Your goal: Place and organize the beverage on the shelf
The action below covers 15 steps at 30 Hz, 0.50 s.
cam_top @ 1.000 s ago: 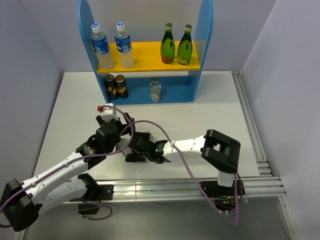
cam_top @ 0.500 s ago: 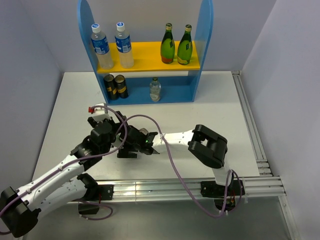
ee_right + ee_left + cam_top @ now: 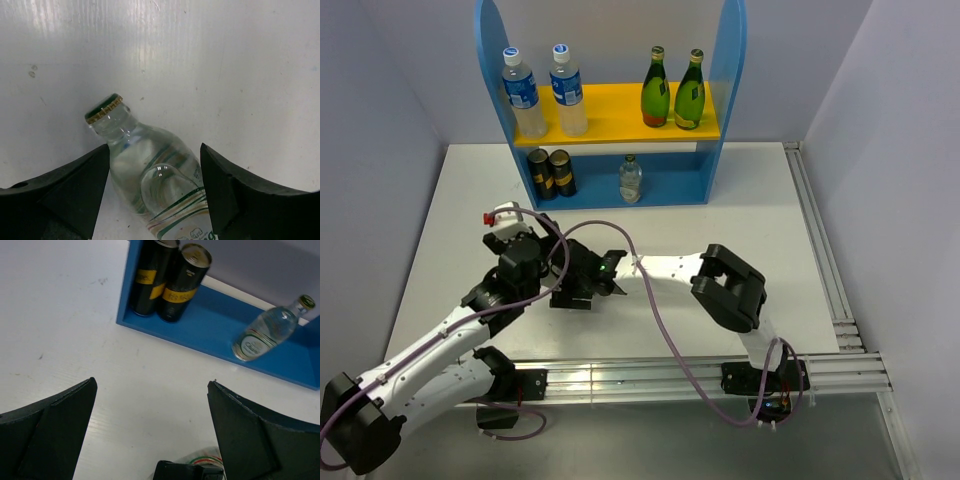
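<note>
Clear glass with a green cap, the short bottle (image 3: 160, 185) lies on its side on the white table (image 3: 240, 60). It sits between the right gripper's (image 3: 154, 150) wide-spread fingers; whether they touch it cannot be told. The left gripper (image 3: 151, 390) also gapes wide, holding nothing, and faces the shelf's (image 3: 210, 335) blue base. There, two black-and-gold cans (image 3: 182, 285) and a second short bottle (image 3: 265, 332) stand.

Bright, even light, soft shadows; glare streaks the white table (image 3: 150, 30) in the right wrist view.
</note>
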Each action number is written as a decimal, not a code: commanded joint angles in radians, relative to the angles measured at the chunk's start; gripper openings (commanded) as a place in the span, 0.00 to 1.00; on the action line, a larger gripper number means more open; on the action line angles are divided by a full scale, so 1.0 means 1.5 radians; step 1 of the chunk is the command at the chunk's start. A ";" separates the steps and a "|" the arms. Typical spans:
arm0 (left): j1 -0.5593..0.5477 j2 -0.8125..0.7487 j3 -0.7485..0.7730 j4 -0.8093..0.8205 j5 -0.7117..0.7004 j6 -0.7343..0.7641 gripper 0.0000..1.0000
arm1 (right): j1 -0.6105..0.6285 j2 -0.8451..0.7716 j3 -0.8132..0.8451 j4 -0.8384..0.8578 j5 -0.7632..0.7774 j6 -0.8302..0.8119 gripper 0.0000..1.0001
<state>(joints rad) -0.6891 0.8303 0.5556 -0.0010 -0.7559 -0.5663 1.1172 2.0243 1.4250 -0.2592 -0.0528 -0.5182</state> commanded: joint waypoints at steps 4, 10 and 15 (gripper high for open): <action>-0.045 -0.012 0.013 -0.034 0.133 0.001 0.99 | -0.157 0.097 0.130 -0.040 -0.083 0.064 0.80; -0.044 -0.017 0.005 -0.030 0.125 0.004 0.99 | -0.156 0.144 0.200 -0.097 -0.112 0.067 0.84; -0.043 -0.006 0.005 -0.024 0.126 0.004 0.99 | -0.147 0.195 0.270 -0.165 -0.112 0.064 0.82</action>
<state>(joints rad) -0.6155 0.8471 0.5556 -0.0349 -0.9482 -0.5392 1.1069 2.1899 1.7111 -0.5137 -0.2039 -0.5167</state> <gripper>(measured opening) 0.995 0.827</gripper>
